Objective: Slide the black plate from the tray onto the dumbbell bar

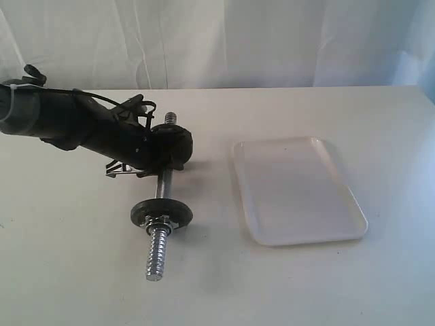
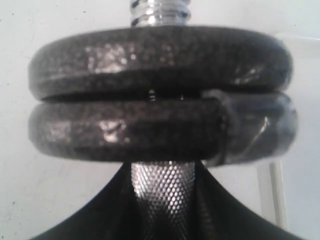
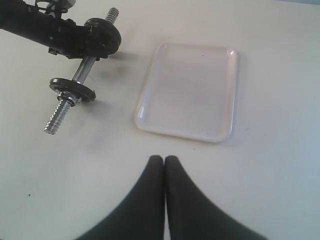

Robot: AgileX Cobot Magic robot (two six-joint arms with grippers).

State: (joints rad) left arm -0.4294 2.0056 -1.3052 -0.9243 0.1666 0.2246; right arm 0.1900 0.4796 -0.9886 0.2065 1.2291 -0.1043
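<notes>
Left gripper (image 2: 163, 166): reaches in from the left to the far part of the dumbbell bar (image 1: 163, 185). Its dark fingers (image 2: 95, 220) sit tight against either side of the knurled shaft, pinching it. The fingertips are up against the inner disc.
Inner disc (image 2: 125, 131): black and round, on the bar just beyond the fingertips. A wrinkled patch covers part of its edge.
Black plate (image 2: 160, 59): on the bar at its far end, the outer of the two discs. It is pressed face to face with the inner disc, and only a thin seam shows between them.
Far thread (image 2: 161, 12): a bare coarse thread sticks out past the black plate.
Dumbbell bar: lies on the table (image 1: 340, 292), running from far to near, left of centre.
Near disc (image 1: 162, 210): a single black disc on the near part of the bar, standing on its edge on the table.
Nut (image 1: 160, 223): silver, touching the near face of that disc. A bare threaded end (image 1: 156, 252) pokes out toward the near side.
Tray (image 1: 299, 239): white, flat on the table, right of the bar and well apart from it.
Right gripper (image 3: 164, 160): fingers pressed together with nothing between them, above the bare table on the near side of the tray.
Backdrop (image 1: 272, 41): white cloth behind the far edge of the table.
</notes>
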